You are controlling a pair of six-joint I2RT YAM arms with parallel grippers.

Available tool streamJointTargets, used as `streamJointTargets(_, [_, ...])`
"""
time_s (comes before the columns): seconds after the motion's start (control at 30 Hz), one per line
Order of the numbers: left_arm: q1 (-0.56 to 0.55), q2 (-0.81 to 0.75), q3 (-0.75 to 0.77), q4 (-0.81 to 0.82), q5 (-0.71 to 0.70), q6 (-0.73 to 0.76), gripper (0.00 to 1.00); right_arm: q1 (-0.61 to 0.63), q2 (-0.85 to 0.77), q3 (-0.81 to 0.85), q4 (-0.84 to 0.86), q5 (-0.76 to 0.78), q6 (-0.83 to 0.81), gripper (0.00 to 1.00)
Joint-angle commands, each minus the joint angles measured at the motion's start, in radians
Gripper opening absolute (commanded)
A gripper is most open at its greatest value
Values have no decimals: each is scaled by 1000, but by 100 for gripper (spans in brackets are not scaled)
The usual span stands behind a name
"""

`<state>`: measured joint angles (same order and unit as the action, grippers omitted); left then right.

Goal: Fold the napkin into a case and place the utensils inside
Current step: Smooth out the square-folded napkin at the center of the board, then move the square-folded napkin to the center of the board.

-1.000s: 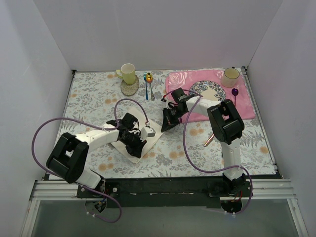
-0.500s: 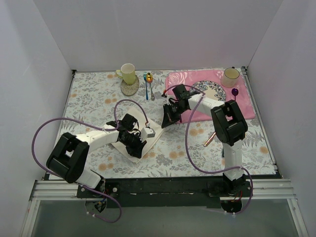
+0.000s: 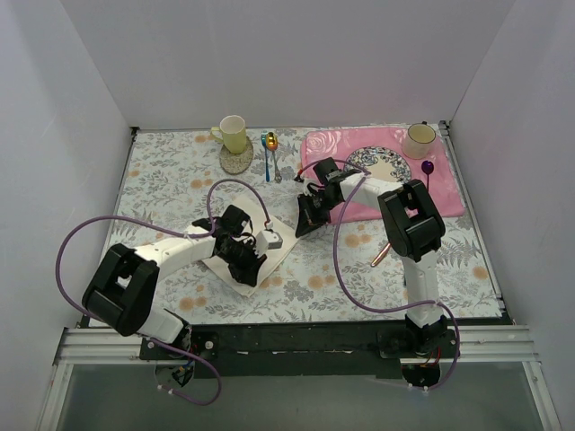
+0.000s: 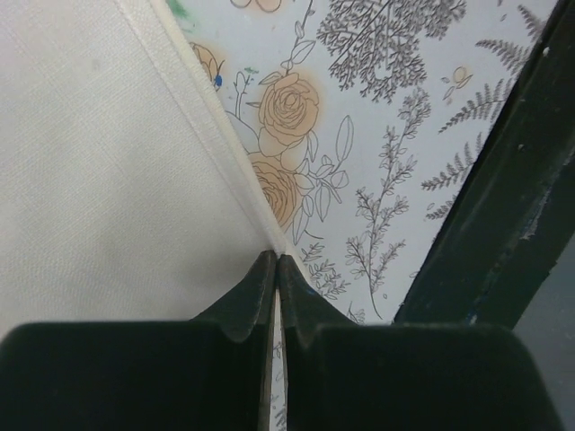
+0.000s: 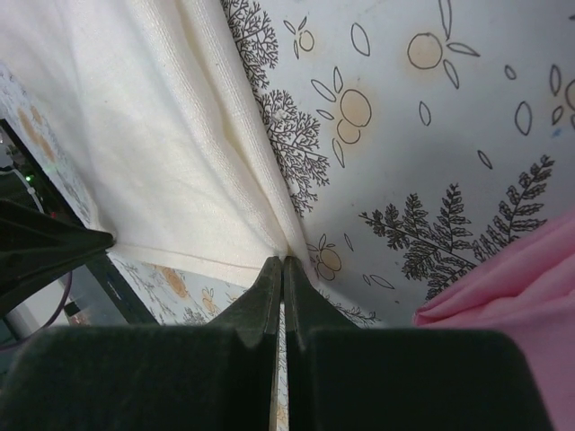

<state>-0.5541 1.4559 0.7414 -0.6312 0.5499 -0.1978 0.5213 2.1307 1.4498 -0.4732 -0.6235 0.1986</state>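
Observation:
The cream-white napkin [image 3: 284, 242] lies on the flowered tablecloth between my two grippers. My left gripper [image 3: 246, 268] is shut on its near edge, and in the left wrist view the napkin [image 4: 108, 162] runs into the closed left gripper [image 4: 277, 260]. My right gripper [image 3: 305, 224] is shut on the far right corner, and in the right wrist view the napkin [image 5: 162, 135] hangs slightly lifted from the pinching right gripper [image 5: 284, 261]. The copper knife [image 3: 379, 254] lies left of the right arm's upright part. The gold-bowled spoon [image 3: 269, 151] lies at the back.
A yellow-green mug [image 3: 233, 133] stands on a coaster at the back. The pink placemat [image 3: 449, 193] at the back right carries a patterned plate [image 3: 377, 164] and a cup [image 3: 419, 139], with a purple utensil [image 3: 428, 171] beside them. White walls close in three sides.
My right gripper rose a little toward the back with the napkin corner, then came back to about where it was. The left gripper barely moved.

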Motion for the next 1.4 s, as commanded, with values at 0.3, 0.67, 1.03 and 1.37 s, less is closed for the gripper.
streamJointTargets(0.3, [-52,-62,79,-131,22,-15,0,-20,51,-14,35,113,-28,1])
streamJointTargets(0.67, [-37,-49,-39,-62,-70,-6,16,-21,20,-48,11,114,-65,1])
streamJointTargets(1.03, [285,-178,164,-263,125,57,58,13,-176,-253,63,-57,-2,1])
streamJointTargets(1.37, [404,-37,122,-136,19,11,50,0,-295,-149,-87,25,-195,43])
